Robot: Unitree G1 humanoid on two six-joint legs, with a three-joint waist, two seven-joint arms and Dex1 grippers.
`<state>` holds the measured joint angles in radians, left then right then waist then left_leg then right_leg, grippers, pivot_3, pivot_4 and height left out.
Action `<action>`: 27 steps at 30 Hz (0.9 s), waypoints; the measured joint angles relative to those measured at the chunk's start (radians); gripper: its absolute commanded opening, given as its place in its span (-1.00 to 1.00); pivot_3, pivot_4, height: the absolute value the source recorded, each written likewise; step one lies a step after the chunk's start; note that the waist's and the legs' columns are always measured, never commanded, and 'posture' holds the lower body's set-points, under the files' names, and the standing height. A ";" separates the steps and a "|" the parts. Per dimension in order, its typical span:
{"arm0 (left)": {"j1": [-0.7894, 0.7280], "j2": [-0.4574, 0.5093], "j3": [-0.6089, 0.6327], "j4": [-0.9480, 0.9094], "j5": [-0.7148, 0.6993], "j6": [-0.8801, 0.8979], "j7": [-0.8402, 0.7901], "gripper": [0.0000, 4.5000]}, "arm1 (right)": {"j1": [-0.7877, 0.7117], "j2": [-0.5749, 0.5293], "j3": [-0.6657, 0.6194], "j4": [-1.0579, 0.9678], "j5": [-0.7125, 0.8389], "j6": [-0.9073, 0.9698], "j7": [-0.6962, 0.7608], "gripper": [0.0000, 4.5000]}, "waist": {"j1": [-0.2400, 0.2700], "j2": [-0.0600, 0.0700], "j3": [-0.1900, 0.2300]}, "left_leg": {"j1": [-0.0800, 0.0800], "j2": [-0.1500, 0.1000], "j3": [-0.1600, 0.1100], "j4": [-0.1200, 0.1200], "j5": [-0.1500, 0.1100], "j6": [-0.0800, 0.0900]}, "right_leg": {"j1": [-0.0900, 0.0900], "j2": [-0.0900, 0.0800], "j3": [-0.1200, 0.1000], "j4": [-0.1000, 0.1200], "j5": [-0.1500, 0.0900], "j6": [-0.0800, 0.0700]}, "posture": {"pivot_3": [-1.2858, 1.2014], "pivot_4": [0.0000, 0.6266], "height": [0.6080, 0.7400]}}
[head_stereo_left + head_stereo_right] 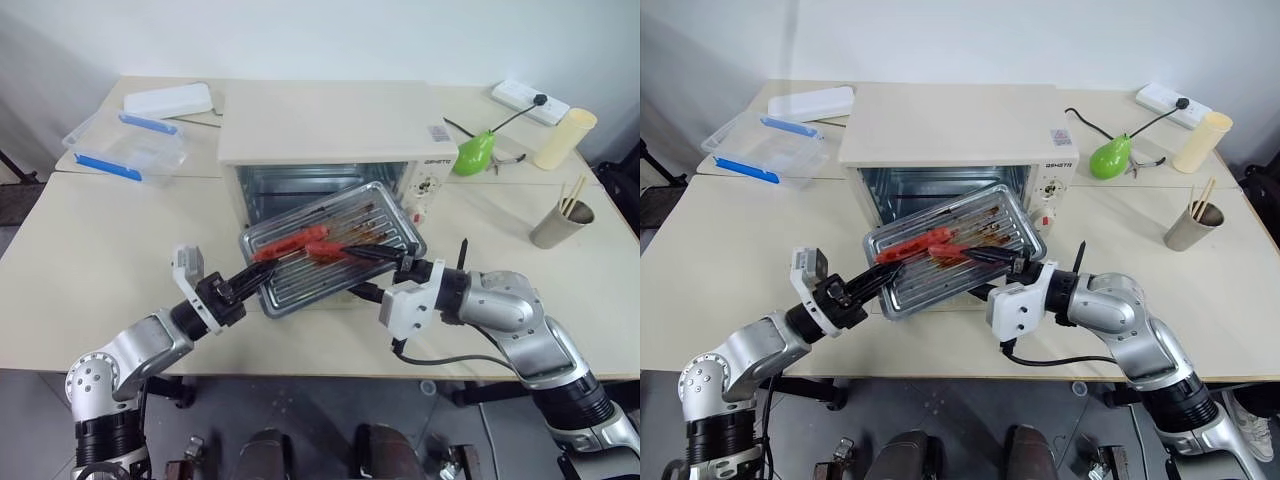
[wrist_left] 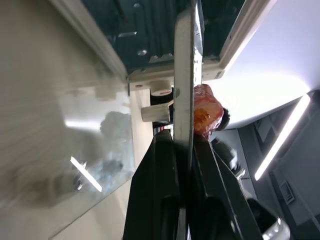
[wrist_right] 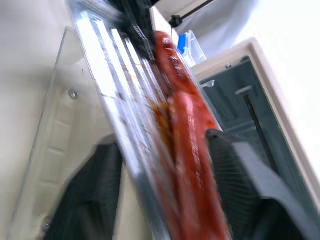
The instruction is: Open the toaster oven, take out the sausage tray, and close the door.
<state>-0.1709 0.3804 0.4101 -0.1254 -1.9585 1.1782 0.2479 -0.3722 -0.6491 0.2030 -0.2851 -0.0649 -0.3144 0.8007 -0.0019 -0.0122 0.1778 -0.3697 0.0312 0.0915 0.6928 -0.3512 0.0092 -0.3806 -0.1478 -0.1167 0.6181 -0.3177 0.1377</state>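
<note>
Holding the sausage tray [image 1: 335, 245] by its left rim, left end effector [image 1: 243, 287] clamped, clear of the toaster oven [image 1: 330, 140] mouth above the open door [image 3: 47, 135]. Right end effector [image 1: 385, 262] spread around the opposite rim. Thin stiff metal; sausages [image 1: 300, 243] roll, keep level.

Brand mark: dark lettering on the toaster oven [image 1: 330, 135], top of its right control panel, beyond the right gripper [image 1: 385, 262]; too small to read.
Top sticker: small label, print illegible.
Other text: none readable.
</note>
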 measured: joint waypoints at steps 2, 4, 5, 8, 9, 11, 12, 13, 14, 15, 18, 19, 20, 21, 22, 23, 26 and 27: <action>0.040 0.051 0.019 0.010 -0.004 0.027 -0.041 -1.00 | 0.029 -0.016 -0.025 0.000 0.106 0.034 0.046 0.84 | 0.000 0.000 0.000 | 0.000 0.000 0.000 -0.001 0.000 0.000 | 0.000 0.000 0.000 0.000 0.000 0.000 | 0.03 -0.52 1.00; 0.094 0.098 0.042 0.020 -0.005 0.042 -0.077 -1.00 | 0.050 -0.023 -0.050 0.002 0.190 0.068 0.084 0.84 | 0.000 0.000 0.000 | 0.000 0.000 0.000 -0.001 0.000 0.000 | 0.000 0.000 0.000 -0.001 0.000 0.000 | 0.03 -0.52 1.00; 0.113 0.111 0.054 0.020 -0.007 0.046 -0.092 -1.00 | 0.060 -0.028 -0.065 0.009 0.218 0.082 0.094 0.84 | 0.000 0.000 0.000 | 0.000 0.000 0.000 -0.001 0.000 0.000 | 0.000 0.000 0.000 -0.001 0.000 0.000 | 0.03 -0.52 1.00; 0.172 0.149 0.091 0.020 -0.011 0.054 -0.146 -1.00 | 0.078 -0.032 -0.108 0.022 0.310 0.157 0.120 0.84 | 0.001 0.000 0.000 | 0.000 0.001 0.000 -0.001 0.000 0.001 | 0.000 0.000 0.001 -0.001 0.000 -0.001 | 0.03 -0.52 1.00; 0.197 0.159 0.102 0.020 -0.013 0.058 -0.166 -1.00 | 0.085 -0.033 -0.122 0.023 0.336 0.181 0.126 0.84 | 0.002 0.000 0.000 | 0.000 0.001 0.000 -0.001 0.000 0.001 | 0.000 -0.001 0.001 -0.001 0.000 -0.001 | 0.03 -0.52 1.00; 0.300 0.206 0.152 0.018 -0.016 0.069 -0.242 -1.00 | 0.110 -0.033 -0.174 0.042 0.427 0.270 0.131 0.84 | -0.001 0.000 0.000 | 0.000 0.002 0.000 -0.003 -0.001 0.001 | 0.000 -0.001 0.001 -0.002 -0.001 -0.001 | 0.03 -0.52 1.00; 0.362 0.227 0.183 0.018 -0.004 0.074 -0.263 -1.00 | 0.118 -0.034 -0.213 0.073 0.467 0.312 0.131 0.84 | -0.003 0.001 0.001 | 0.001 0.002 0.001 -0.003 -0.002 0.002 | 0.000 -0.001 0.002 -0.004 -0.001 -0.001 | 0.03 -0.52 1.00; 0.409 0.229 0.206 0.017 0.002 0.075 -0.285 -1.00 | 0.120 -0.039 -0.236 0.105 0.486 0.335 0.138 0.84 | -0.003 0.002 0.001 | 0.000 0.001 0.002 -0.005 -0.002 0.002 | 0.000 -0.001 0.003 -0.007 -0.001 -0.001 | 0.03 -0.52 1.00; 0.453 0.226 0.227 0.014 0.002 0.071 -0.308 -1.00 | 0.122 -0.045 -0.249 0.140 0.493 0.343 0.155 0.84 | -0.003 0.002 0.001 | 0.000 0.002 0.002 -0.005 -0.001 0.003 | 0.000 -0.001 0.004 -0.008 -0.001 -0.001 | 0.03 -0.52 1.00; 0.488 0.217 0.249 0.006 0.002 0.065 -0.322 -1.00 | 0.121 -0.049 -0.253 0.172 0.495 0.343 0.174 0.84 | -0.003 0.002 0.001 | 0.000 0.002 0.002 -0.005 -0.002 0.003 | 0.000 -0.001 0.003 -0.008 -0.001 -0.001 | 0.03 -0.52 1.00; 0.561 0.150 0.310 -0.030 0.002 0.020 -0.334 -1.00 | 0.118 -0.049 -0.255 0.267 0.495 0.348 0.221 0.76 | 0.001 0.002 0.001 | 0.000 0.002 0.002 -0.005 -0.002 0.003 | 0.000 -0.002 0.007 -0.009 -0.001 -0.002 | 0.03 -0.52 1.00; 0.576 0.129 0.322 -0.038 0.003 0.005 -0.334 -1.00 | 0.114 -0.049 -0.253 0.292 0.496 0.355 0.232 0.67 | 0.003 0.003 0.001 | 0.000 0.001 0.002 -0.005 -0.001 0.004 | 0.001 -0.002 0.008 -0.009 -0.001 -0.002 | 0.03 -0.52 1.00; 0.595 0.080 0.348 -0.067 0.003 -0.024 -0.333 -1.00 | 0.104 -0.048 -0.251 0.327 0.493 0.358 0.244 0.58 | 0.000 0.003 0.001 | 0.000 0.001 0.002 -0.005 -0.002 0.004 | 0.001 -0.002 0.009 -0.011 -0.001 -0.002 | 0.03 -0.52 1.00; 0.608 0.026 0.369 -0.091 0.001 -0.053 -0.332 -1.00 | 0.101 -0.048 -0.253 0.362 0.485 0.355 0.251 0.43 | -0.002 0.003 0.001 | 0.001 0.001 0.003 -0.005 -0.002 0.004 | 0.002 -0.002 0.009 -0.012 -0.001 -0.002 | 0.03 -0.52 1.00; 0.617 -0.008 0.380 -0.106 0.001 -0.075 -0.328 -1.00 | 0.100 -0.047 -0.252 0.391 0.478 0.352 0.257 0.27 | -0.002 0.003 0.001 | 0.000 0.001 0.003 -0.005 -0.002 0.004 | 0.003 -0.002 0.009 -0.012 -0.001 -0.002 | 0.03 -0.52 1.00; 0.623 -0.034 0.390 -0.115 0.002 -0.095 -0.322 -1.00 | 0.098 -0.046 -0.251 0.414 0.469 0.347 0.259 0.11 | -0.001 0.003 0.001 | 0.000 0.001 0.002 -0.005 -0.002 0.004 | 0.002 -0.002 0.009 -0.013 -0.001 -0.002 | 0.03 -0.52 1.00; 0.644 -0.122 0.419 -0.170 0.002 -0.160 -0.297 -1.00 | 0.065 -0.030 -0.248 0.479 0.444 0.335 0.255 -0.34 | -0.002 0.003 0.001 | 0.001 0.002 0.003 -0.005 -0.002 0.004 | 0.002 -0.002 0.009 -0.013 -0.001 -0.002 | 0.03 -0.52 1.00; 0.652 -0.164 0.431 -0.195 0.001 -0.185 -0.282 -1.00 | 0.048 -0.024 -0.246 0.508 0.431 0.331 0.253 -0.51 | -0.003 0.003 0.001 | 0.001 0.002 0.003 -0.005 -0.002 0.004 | 0.003 -0.002 0.009 -0.014 -0.001 -0.002 | 0.03 -0.52 1.00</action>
<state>0.4810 0.2159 0.8415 -0.3208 -1.9572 0.9931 -0.0344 -0.3239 -0.6732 -0.0431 0.2230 0.3659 0.0163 1.0533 -0.0051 -0.0092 0.1789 -0.3690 0.0327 0.0948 0.6877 -0.3531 0.0136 -0.3776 -0.1495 -0.1077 0.6045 -0.3185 0.1362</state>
